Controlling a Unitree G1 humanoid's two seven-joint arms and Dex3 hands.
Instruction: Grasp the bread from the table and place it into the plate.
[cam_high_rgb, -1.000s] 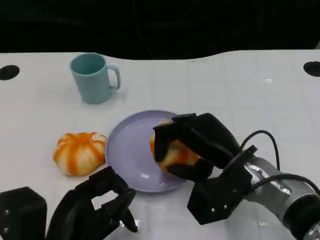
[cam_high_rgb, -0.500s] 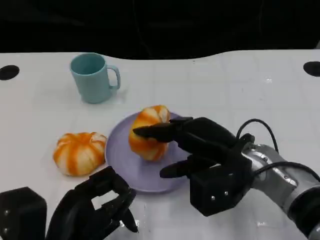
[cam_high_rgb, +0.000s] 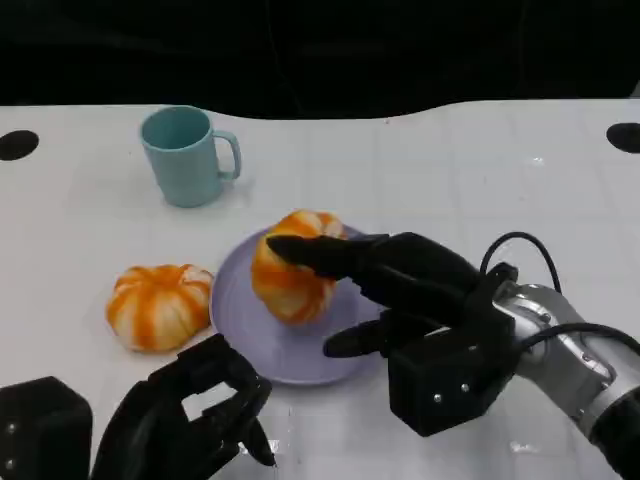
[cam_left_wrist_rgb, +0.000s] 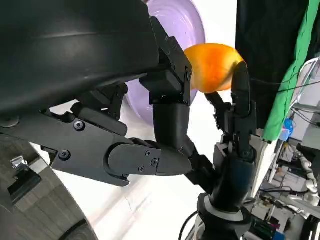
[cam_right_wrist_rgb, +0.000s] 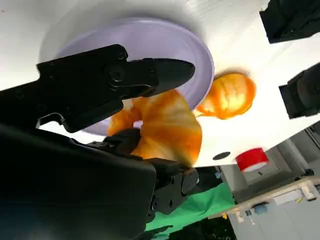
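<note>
An orange-and-white striped bread (cam_high_rgb: 291, 268) rests on the lavender plate (cam_high_rgb: 245, 322), tilted toward its back edge. My right hand (cam_high_rgb: 415, 290) lies just right of it with fingers spread; one finger reaches over the bread's top and the thumb sits low above the plate. The right wrist view has this bread (cam_right_wrist_rgb: 167, 131) between a finger (cam_right_wrist_rgb: 115, 75) and the thumb, on the plate (cam_right_wrist_rgb: 150, 42). A second, similar bread (cam_high_rgb: 160, 305) lies on the table left of the plate. My left hand (cam_high_rgb: 195, 420) stays at the near edge, fingers curled in, holding nothing.
A teal cup (cam_high_rgb: 186, 156) stands behind and left of the plate. Two dark holes (cam_high_rgb: 18, 144) mark the table's far corners. The black cable (cam_high_rgb: 520, 262) loops over my right wrist. A red roll (cam_right_wrist_rgb: 252, 159) sits off the table in the right wrist view.
A second ago my right hand gripped the bread over the plate's right side. Its fingers have since spread, and the bread now sits on the plate, further left. The left hand is unchanged.
</note>
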